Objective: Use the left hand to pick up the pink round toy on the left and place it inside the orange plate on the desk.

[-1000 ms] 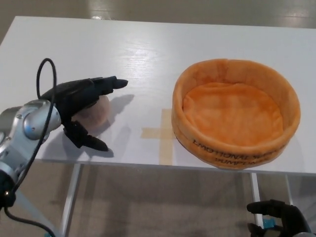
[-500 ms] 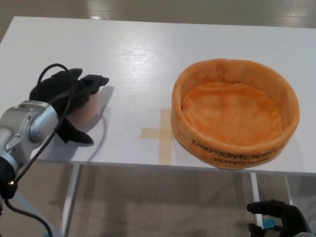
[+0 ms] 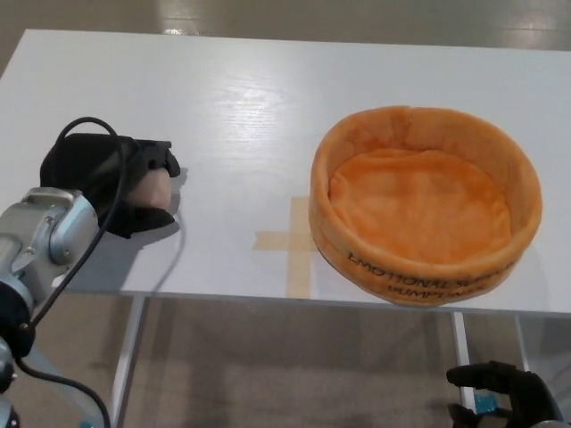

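Pink round toy (image 3: pixel 153 188) in left hand (image 3: pixel 107 183), orange plate (image 3: pixel 425 205) lettering partly legible

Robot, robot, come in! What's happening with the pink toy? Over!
Left hand shut on pink toy, at desk level. Right hand down below the desk, idle. Orange plate empty, path clear.

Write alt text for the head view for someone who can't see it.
The robot's left hand is closed around a pink round toy at the left of a white table. An empty orange plate with high soft walls sits at the right, beside a tape cross.
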Motion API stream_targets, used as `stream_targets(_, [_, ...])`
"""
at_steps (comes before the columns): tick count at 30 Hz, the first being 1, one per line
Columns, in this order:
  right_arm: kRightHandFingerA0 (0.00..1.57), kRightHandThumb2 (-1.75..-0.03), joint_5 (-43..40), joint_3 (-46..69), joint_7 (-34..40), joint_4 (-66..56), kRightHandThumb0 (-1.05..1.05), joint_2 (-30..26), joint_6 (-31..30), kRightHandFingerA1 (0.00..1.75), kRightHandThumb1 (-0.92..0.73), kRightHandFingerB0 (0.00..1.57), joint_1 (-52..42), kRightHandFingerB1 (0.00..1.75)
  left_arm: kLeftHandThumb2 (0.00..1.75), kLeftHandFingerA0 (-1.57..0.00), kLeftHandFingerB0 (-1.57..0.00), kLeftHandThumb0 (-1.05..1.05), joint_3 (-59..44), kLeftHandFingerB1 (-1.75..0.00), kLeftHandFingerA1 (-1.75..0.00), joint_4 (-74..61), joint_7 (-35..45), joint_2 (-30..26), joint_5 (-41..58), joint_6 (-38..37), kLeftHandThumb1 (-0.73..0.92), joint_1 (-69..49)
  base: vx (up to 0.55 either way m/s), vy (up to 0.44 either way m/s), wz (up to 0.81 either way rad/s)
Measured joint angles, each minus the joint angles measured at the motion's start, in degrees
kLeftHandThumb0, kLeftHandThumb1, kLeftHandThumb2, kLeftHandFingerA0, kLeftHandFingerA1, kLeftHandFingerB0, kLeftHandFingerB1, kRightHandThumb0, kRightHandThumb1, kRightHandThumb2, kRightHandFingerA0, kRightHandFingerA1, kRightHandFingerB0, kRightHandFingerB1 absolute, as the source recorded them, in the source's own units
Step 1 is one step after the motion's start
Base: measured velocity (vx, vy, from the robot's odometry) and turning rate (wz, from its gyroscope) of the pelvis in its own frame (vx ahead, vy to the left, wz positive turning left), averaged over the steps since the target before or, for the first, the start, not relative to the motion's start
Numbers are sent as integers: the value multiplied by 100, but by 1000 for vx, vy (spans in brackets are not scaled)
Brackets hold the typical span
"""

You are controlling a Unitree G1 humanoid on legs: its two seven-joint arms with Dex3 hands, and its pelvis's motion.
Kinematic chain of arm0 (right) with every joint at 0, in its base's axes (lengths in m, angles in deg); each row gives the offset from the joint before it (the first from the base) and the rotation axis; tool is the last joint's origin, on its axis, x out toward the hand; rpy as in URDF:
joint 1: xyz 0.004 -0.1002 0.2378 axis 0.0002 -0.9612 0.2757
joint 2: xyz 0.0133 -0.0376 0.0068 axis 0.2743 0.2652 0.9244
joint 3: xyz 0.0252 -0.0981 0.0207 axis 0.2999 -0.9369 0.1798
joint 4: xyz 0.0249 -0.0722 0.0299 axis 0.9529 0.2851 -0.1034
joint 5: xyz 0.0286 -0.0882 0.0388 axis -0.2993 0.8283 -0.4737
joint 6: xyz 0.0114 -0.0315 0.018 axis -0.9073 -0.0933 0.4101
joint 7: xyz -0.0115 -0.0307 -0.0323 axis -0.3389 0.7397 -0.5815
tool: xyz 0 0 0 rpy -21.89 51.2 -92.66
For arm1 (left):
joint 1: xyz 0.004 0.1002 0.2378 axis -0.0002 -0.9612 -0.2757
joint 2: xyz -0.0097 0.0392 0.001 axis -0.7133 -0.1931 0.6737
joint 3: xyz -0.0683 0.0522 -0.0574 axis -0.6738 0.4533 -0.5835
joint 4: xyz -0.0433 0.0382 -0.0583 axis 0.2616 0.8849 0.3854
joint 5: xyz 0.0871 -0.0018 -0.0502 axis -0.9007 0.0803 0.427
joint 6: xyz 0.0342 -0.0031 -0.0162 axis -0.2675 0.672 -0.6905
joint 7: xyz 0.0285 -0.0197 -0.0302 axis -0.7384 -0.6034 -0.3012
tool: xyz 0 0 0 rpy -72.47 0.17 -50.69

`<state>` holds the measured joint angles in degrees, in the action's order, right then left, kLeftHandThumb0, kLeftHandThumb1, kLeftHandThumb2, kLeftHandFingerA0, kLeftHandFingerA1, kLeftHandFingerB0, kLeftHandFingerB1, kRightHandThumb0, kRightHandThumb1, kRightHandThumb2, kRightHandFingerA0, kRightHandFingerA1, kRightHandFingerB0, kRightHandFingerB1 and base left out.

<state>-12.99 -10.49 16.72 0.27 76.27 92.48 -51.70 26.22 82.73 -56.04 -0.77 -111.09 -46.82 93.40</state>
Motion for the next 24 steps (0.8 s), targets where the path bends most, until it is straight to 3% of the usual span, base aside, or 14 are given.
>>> stream_targets(7, [72, -83, -7, 20, -10, 0, -20, 0, 0, 90, -46, 60, 0, 78, 65, -71, -75, -32, -53, -81, -163, 93, -202, 28, -74, -134, 78, -1, 0, 0, 0])
stream_targets(8, [76, -83, -7, 23, -12, 0, -21, 0, 0, 92, -45, 62, 0, 79, 65, -71, -80, -30, -58, -65, -160, 95, -217, 29, -86, -144, 77, -1, 0, 0, 0])
stream_targets(9, [75, -83, -8, 25, -15, 0, -21, 0, 0, 91, -45, 61, 0, 79, 80, -83, -77, -42, -62, -65, -139, 98, -231, 30, -95, -155, 65, -1, 0, 0, 0])
stream_targets(10, [75, -83, -8, 28, -20, 0, -21, 0, 0, 91, -45, 61, 0, 79, 80, -83, -77, -42, -79, -65, -139, 79, -259, 31, -110, -174, 65, -3, 0, 0, 0])
stream_targets(11, [74, -83, -7, 27, -23, 0, -21, -1, 0, 90, -45, 61, 0, 78, 66, -78, -71, -31, -101, -52, -147, 32, -285, 28, -120, -200, 78, -4, 0, 0, 0])
stream_targets(13, [73, -83, -4, 20, -26, 0, -21, -1, 0, 90, -45, 60, 0, 78, 67, -78, -78, -32, -155, -51, -155, -117, -349, 4, -142, -274, 77, -3, 0, 0, 0])
stream_targets(14, [74, -83, -3, 17, -26, 0, -22, -2, 0, 91, -45, 62, 0, 79, 62, -70, -54, -31, -166, -125, -168, -149, -363, -5, -148, -288, 77, -3, 0, 0, 0])
stream_targets(15, [74, -83, -3, 17, -26, 0, -22, -2, 0, 91, -45, 62, 0, 79, 62, -70, -54, -31, -191, -125, -168, -207, -378, -21, -152, -312, 77, -2, 0, 0, 0])
stream_targets(16, [73, -83, -3, 18, -26, 0, -22, -2, 0, 90, -45, 60, 0, 78, 87, -96, -67, -44, -242, -117, -135, -301, -408, -43, -153, -360, 58, -1, 0, 0, 0])
stream_targets(17, [73, -83, -4, 19, -28, 0, -22, -2, 0, 90, -45, 60, 0, 78, 87, -96, -67, -44, -335, -117, -135, -456, -466, -72, -151, -443, 58, 6, 0, 0, 0])
stream_targets(18, [73, -83, -5, 19, -29, 0, -21, -2, 0, 89, -44, 60, 0, 77, 60, -71, -71, -31, -384, -106, -168, -554, -496, -92, -152, -481, 71, 11, 0, 0, 0])
stream_targets(19, [73, -83, -5, 19, -34, 0, -21, -3, 0, 89, -44, 60, 1, 77, 60, -71, -71, -31, -507, -106, -168, -820, -576, -147, -150, -579, 71, 24, 0, 0, 0])
stream_targets(20, [73, -83, -5, 19, -35, 0, -21, -3, 0, 89, -44, 61, 1, 78, 62, -72, -81, -31, -533, -65, -162, -874, -588, -157, -150, -598, 70, 25, 0, 0, 0])
stream_targets(24, [72, -83, 2, 10, -36, -1, -22, -5, 0, 89, -44, 60, 15, 78, 62, -75, -79, -31, -818, -87, -160, -1803, -679, -208, -169, -684, 66, 78, 0, 0, 0])
